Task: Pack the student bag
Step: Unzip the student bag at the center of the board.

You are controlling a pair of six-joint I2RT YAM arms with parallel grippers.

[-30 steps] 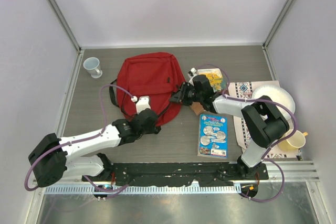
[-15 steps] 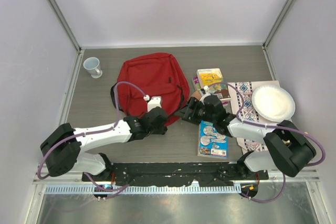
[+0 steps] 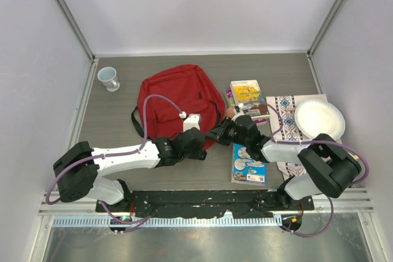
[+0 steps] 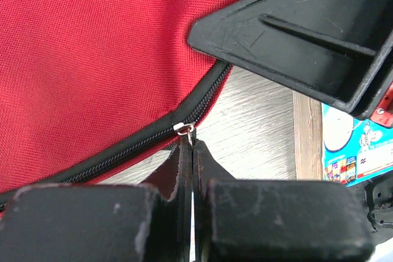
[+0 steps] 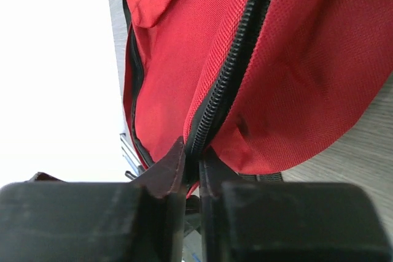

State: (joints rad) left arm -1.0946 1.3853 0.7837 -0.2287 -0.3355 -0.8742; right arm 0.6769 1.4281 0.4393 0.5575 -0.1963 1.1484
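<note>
The red student bag [image 3: 175, 97] lies flat at the table's middle, its near right corner between my grippers. My left gripper [image 3: 201, 151] is shut on the silver zipper pull [image 4: 185, 129] of the bag's black zipper [image 4: 123, 154] at the near edge. My right gripper [image 3: 216, 132] is shut on the bag's zipper seam [image 5: 230, 78] at the right edge, pinching the fabric [image 5: 295, 72] and lifting it a little. The right gripper's black body [image 4: 307, 35] shows in the left wrist view, just beyond the pull.
A children's book [image 3: 250, 159] lies right of the grippers. A yellow box [image 3: 245, 91] and small packets sit behind it. A patterned mat [image 3: 284, 127] carries a white plate [image 3: 319, 119]. A white cup [image 3: 108, 78] stands far left.
The bag has shifted right and toward the front. My left gripper moved right along the bag's near edge. My right gripper came back from the bag's right side toward the near corner.
</note>
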